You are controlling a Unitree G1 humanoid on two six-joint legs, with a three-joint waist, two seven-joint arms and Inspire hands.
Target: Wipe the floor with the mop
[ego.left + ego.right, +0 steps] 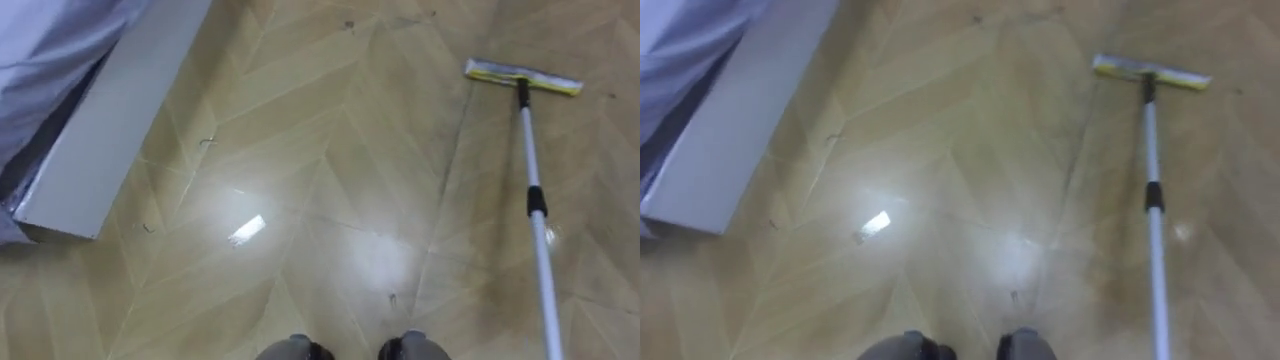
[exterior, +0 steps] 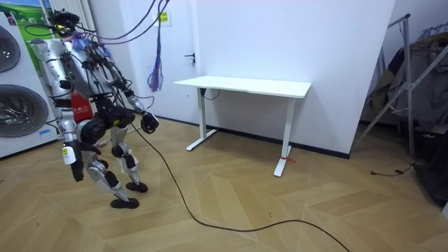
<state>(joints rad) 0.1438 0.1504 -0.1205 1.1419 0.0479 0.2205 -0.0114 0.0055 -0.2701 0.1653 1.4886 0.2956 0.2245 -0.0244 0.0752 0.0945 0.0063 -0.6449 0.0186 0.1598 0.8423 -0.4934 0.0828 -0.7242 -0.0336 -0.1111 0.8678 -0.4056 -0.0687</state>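
A mop lies ahead of me to the right on the wooden floor. Its flat yellow and white head (image 1: 523,77) rests on the boards far from my feet. The white pole (image 1: 537,210), with a black collar halfway, runs back toward me and leaves the picture at the lower right. In the room view I stand upright beside the washing machines. My left hand (image 2: 148,122) is held out in front of my body. My right hand (image 2: 76,172) hangs low at my near side.
A long white panel (image 1: 100,140) with pale cloth (image 1: 40,50) over it lies along the left. A small pale scrap (image 1: 246,229) lies on the glossy boards. In the room view there are washing machines (image 2: 17,105), a white table (image 2: 245,86) and a metal rack (image 2: 406,77).
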